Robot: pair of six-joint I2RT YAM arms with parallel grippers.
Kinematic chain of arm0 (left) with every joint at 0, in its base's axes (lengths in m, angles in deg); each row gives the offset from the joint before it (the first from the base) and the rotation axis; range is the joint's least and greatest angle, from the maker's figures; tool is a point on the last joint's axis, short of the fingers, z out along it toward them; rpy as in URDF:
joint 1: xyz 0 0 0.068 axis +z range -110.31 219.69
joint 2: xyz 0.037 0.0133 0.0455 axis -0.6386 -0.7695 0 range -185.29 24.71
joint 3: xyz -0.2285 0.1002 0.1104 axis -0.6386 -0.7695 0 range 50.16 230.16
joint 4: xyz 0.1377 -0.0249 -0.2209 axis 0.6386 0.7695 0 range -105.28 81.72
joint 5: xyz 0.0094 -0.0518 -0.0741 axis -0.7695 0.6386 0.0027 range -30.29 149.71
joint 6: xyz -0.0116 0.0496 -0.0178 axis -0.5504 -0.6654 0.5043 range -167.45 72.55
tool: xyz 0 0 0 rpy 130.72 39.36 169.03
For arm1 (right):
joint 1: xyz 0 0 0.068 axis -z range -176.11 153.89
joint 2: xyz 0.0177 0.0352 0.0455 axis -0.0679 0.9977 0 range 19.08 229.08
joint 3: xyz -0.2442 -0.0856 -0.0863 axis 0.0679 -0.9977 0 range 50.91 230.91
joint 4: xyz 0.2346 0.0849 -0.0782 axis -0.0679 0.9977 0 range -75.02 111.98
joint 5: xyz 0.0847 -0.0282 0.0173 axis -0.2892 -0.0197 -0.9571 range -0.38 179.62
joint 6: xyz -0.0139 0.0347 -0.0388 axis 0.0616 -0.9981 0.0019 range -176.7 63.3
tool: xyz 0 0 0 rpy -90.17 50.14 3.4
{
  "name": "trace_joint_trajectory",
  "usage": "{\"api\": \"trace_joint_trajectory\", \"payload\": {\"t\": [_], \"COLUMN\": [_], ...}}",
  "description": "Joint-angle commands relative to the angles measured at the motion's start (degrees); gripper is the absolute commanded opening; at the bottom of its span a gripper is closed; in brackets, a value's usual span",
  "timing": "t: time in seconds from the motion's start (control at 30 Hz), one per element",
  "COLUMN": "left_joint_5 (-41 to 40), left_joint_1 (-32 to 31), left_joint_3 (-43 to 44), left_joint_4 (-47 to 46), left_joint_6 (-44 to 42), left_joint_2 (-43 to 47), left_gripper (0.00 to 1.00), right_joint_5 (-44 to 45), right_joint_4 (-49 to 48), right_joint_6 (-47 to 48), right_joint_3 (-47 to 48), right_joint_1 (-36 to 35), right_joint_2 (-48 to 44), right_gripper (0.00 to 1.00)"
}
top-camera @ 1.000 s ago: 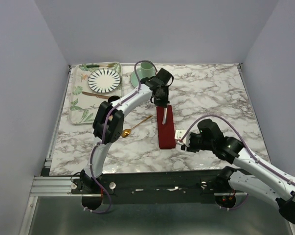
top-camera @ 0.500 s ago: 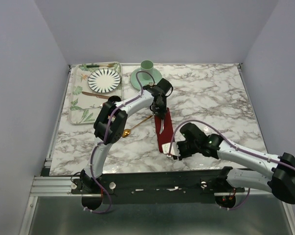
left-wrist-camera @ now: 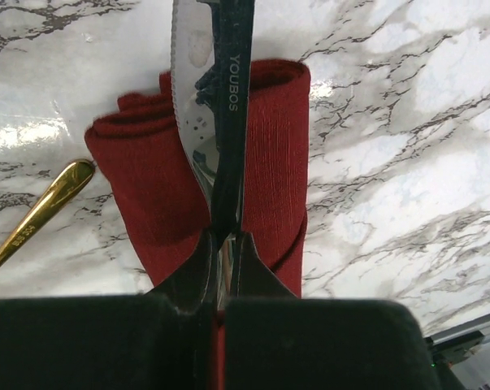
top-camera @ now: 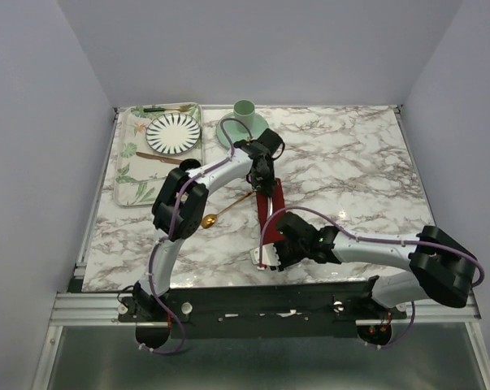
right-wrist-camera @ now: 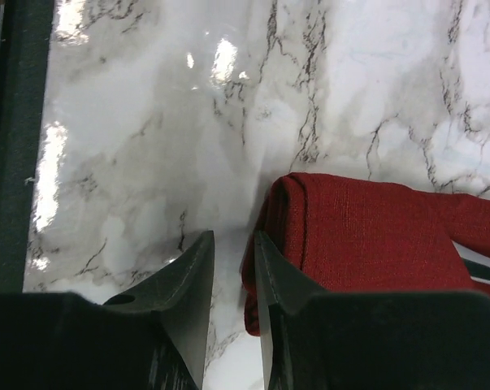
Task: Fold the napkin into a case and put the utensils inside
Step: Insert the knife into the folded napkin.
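Putting the utensils in appears to be the step in hand: the cloth is already folded into the narrow case (top-camera: 275, 197), which lies mid-surface with its long side running near to far.

The left pincer (left-wrist-camera: 223, 244) is over the far part of the case, clamped tight on the silver knife (left-wrist-camera: 212, 97). The blade reaches out across a rolled end of the cloth; I cannot tell whether steel touches fabric. The gold spoon (left-wrist-camera: 41, 213) lies on the marble surface (right-wrist-camera: 147, 122) just left of the case, untouched, with its handle end close to the cloth's corner but apart from it.

The right pincer (right-wrist-camera: 233, 240) is low at the near end of the case, parted only a little. Bare marble shows in the gap and nothing is held, and one finger is right beside the cloth's edge.

As I judge it, the next move calls for the right pincer to pin or lift that near end so a fold opens. The left can then slide the knife in lengthwise without dragging the cloth.

The knife reads "YOUBOS". The spoon handle carries a stamp too small to read.
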Motion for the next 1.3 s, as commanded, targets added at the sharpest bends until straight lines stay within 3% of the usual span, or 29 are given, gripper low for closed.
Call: {"api": "trace_joint_trajectory", "payload": {"t": [0.0, 1.27], "left_joint_5": [3.92, 4.72], "left_joint_1": [0.90, -2.17], "left_joint_3": [-2.57, -13.48], "left_joint_4": [0.99, 0.20], "left_joint_6": [3.81, 6.53], "left_joint_2": [3.92, 9.19], "left_gripper": [0.00, 0.00], "right_joint_5": [4.74, 9.40], "right_joint_4": [-4.29, -8.68], "right_joint_6": [-0.11, -3.88], "right_joint_3": [1.14, 1.49], "right_joint_1": [-1.06, -2.03], "right_joint_2": [2.68, 5.24], "right_gripper": [0.34, 0.33]}}
